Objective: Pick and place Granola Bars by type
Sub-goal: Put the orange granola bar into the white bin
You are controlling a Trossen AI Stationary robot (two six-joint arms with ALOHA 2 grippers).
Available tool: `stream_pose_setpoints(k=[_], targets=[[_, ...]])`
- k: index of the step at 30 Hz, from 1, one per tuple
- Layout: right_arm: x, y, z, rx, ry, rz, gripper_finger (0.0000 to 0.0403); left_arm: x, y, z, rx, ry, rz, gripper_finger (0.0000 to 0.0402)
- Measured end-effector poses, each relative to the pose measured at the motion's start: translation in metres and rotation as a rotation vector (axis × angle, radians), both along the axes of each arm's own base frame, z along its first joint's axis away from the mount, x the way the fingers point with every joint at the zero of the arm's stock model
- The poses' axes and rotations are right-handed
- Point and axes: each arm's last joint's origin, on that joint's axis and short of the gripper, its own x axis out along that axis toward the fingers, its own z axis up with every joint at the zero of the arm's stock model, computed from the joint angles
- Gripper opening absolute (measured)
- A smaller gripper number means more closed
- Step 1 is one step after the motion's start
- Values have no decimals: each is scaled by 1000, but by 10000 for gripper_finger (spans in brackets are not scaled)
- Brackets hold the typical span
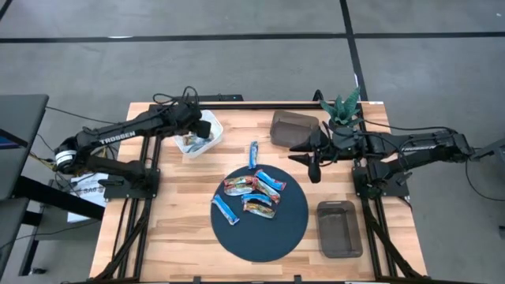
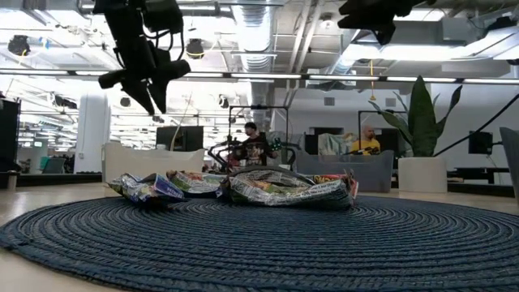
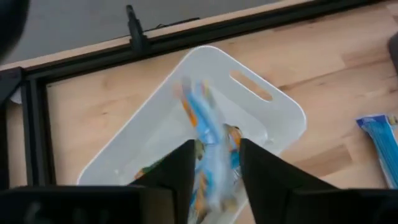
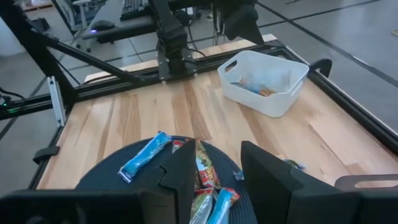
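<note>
Several granola bars (image 1: 256,193), blue and multicoloured, lie heaped on a dark round mat (image 1: 276,237). One blue bar (image 1: 225,209) sits at the mat's left edge. Another blue bar (image 1: 253,154) lies on the bare wood beyond the mat. My left gripper (image 3: 214,171) hangs open above the white bin (image 3: 273,106), which holds a few bars (image 1: 192,142). A blurred blue-and-orange bar (image 3: 200,121) shows in the gap between its fingers, over the bin. My right gripper (image 4: 217,180) is open and empty, raised above the table to the right of the mat (image 4: 106,174). My left gripper's fingers stand on either side of the blurred bar (image 3: 205,149), coming from above over the white bin. I cannot tell whether they touch it.
A brown bin (image 1: 293,126) stands at the far side near my right gripper (image 1: 314,167). A second brown bin (image 1: 339,229) sits right of the mat. A potted plant (image 1: 343,106) stands at the far right corner. Bare wood shows left of the mat.
</note>
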Motion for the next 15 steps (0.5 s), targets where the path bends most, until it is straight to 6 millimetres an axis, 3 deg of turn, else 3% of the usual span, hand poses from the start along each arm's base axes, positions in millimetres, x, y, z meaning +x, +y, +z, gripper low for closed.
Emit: stream_pose_setpoints(k=[7,11,15], targets=[[0,-1,0,1,0,-4,119,4,3,2,5,-29,-86,163],[0,-1,-1,10,11,5,119,22,-10,8,-45,-171,-359,156],[-1,1,-2,11,17,13,119,40,-37,14,-69,-261,-604,140]])
